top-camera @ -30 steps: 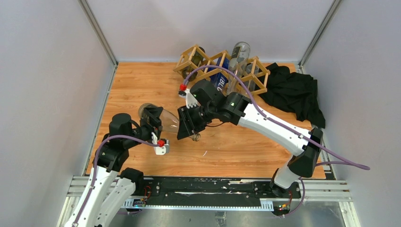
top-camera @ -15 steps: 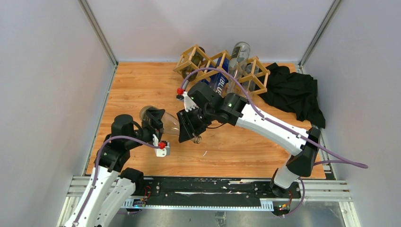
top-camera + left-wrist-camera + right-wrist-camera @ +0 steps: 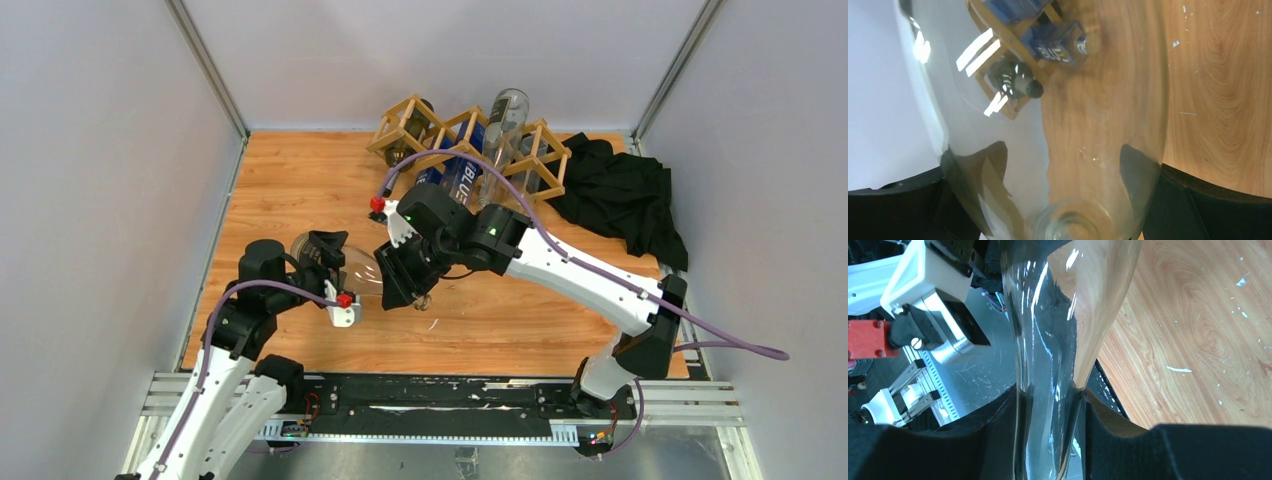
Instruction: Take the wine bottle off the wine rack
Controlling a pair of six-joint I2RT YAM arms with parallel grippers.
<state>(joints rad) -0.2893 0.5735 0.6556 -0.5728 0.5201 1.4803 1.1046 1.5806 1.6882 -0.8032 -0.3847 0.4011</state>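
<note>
A clear glass wine bottle (image 3: 357,268) is off the rack and lies roughly level over the table's left middle, held by my right gripper. My left gripper (image 3: 325,262) is open around its wide body (image 3: 1058,125), with fingers (image 3: 1140,172) on either side. My right gripper (image 3: 402,276) is shut on its narrow neck (image 3: 1053,340), its black pads (image 3: 998,435) pressing both sides. The light wood lattice wine rack (image 3: 470,140) stands at the back centre, apart from both grippers. It also shows through the glass in the left wrist view (image 3: 998,45).
The rack holds a blue-labelled bottle (image 3: 465,165), a clear bottle (image 3: 503,112) and a dark bottle (image 3: 415,122). A black cloth (image 3: 625,190) lies at the back right. Grey walls enclose the table on the left, back and right. The left arm's wrist (image 3: 933,285) is close beside the right gripper.
The right gripper has carried the bottle slightly toward the near edge of the table and tilted it a little. The right gripper stays shut and the left stays open. The rack has not moved.
</note>
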